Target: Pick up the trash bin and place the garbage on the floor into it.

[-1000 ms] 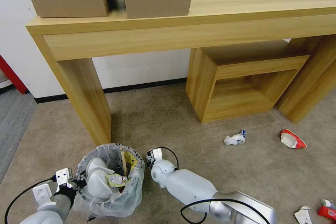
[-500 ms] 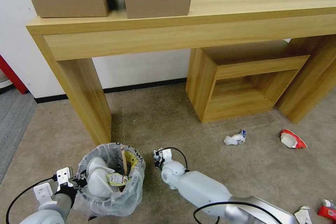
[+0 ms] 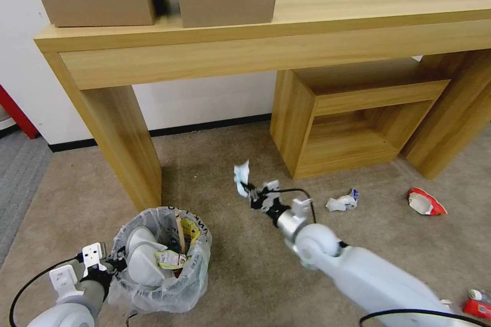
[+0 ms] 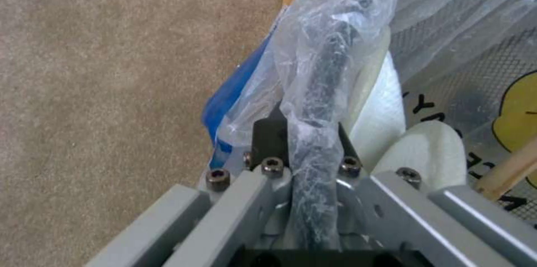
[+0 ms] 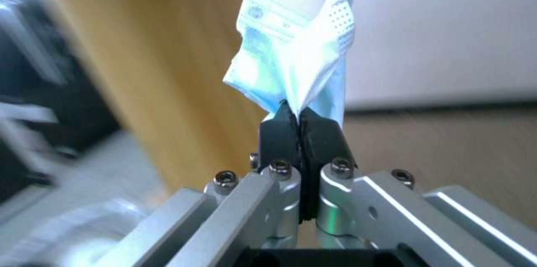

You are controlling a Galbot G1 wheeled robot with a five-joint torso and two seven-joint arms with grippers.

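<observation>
Holding a small crumpled pale blue-white face mask [image 3: 241, 178] pinched between closed fingers, the right gripper [image 3: 252, 195] is seen in the head view raised above the beige short-pile carpet floor [image 3: 230, 163]. The small round trash bin lined with crinkly translucent plastic [image 3: 162, 260] lies toward the robot and to its left from that mask, well apart. The left gripper [image 3: 110, 266] is at the bin's near-left rim; its fingers are hard to make out from here. A crumpled white wrapper [image 3: 342, 202] and a red-white flattened cup [image 3: 425, 203] are noted on the carpet further right

Left wrist view: the left gripper [image 4: 305, 141] is closed on the bagged rim [image 4: 327, 69]; bin contents are mostly cut off

Right wrist view: the mask [image 5: 296, 61] stands upright from the closed fingertips; the background is blurred
</observation>
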